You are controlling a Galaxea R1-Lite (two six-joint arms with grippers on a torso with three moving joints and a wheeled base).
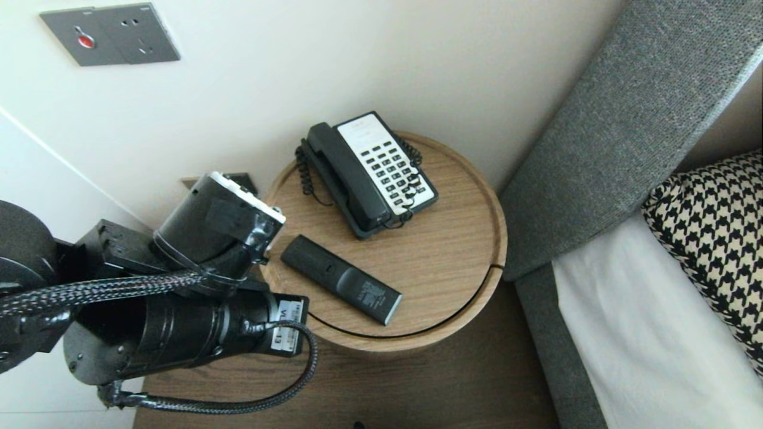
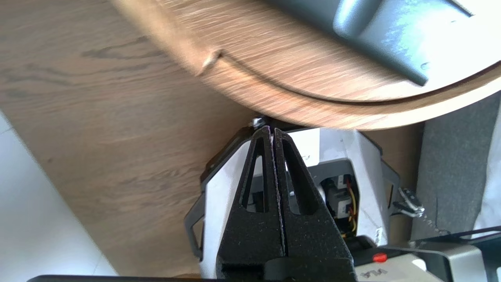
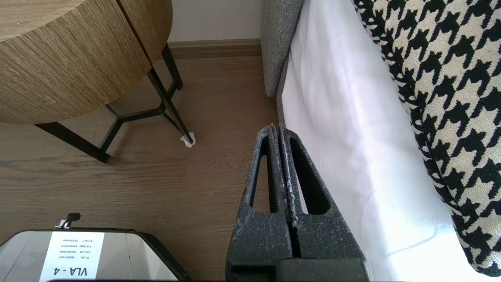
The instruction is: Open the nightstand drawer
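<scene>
A round wooden bedside table (image 1: 453,256) carries a black-and-white corded telephone (image 1: 372,173) at the back and a black remote control (image 1: 341,279) lying slantwise near the front left. My left arm (image 1: 202,274) is raised at the table's left front edge; its fingers are hidden in the head view. In the left wrist view the left gripper (image 2: 273,131) is shut and empty, just below the table's rim (image 2: 313,109), with the remote (image 2: 391,35) beyond it. The right gripper (image 3: 277,127) hangs shut and empty over the floor beside the bed.
A grey upholstered headboard (image 1: 626,119), a white sheet (image 1: 644,345) and a houndstooth pillow (image 1: 715,238) lie to the right of the table. A grey socket panel (image 1: 110,34) is on the wall. The table's black legs (image 3: 168,102) stand on the wooden floor (image 3: 156,188).
</scene>
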